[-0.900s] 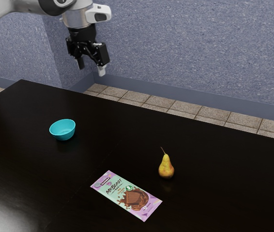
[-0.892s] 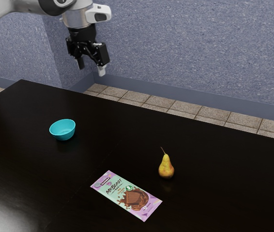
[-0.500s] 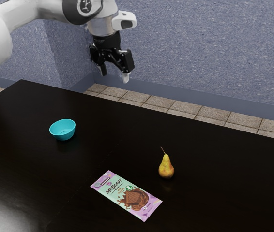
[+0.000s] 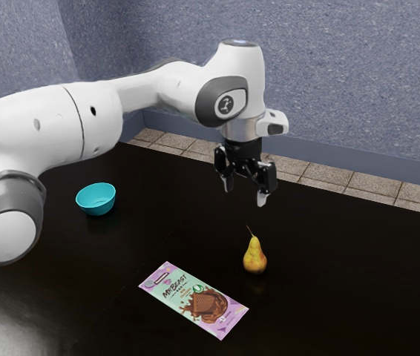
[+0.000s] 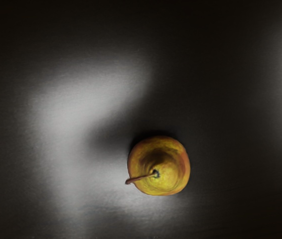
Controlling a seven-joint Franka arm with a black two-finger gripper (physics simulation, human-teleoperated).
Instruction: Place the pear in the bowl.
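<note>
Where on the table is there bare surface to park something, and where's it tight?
Bare black tabletop lies between the teal bowl and the pear, and from the pear to the exterior view's right edge. It is tight between the pear and the chocolate bar, and above the pear, where the open gripper hangs.

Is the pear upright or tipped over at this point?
Upright: the pear rests on its wide base, its stem on top, facing the camera in the wrist view.
</note>
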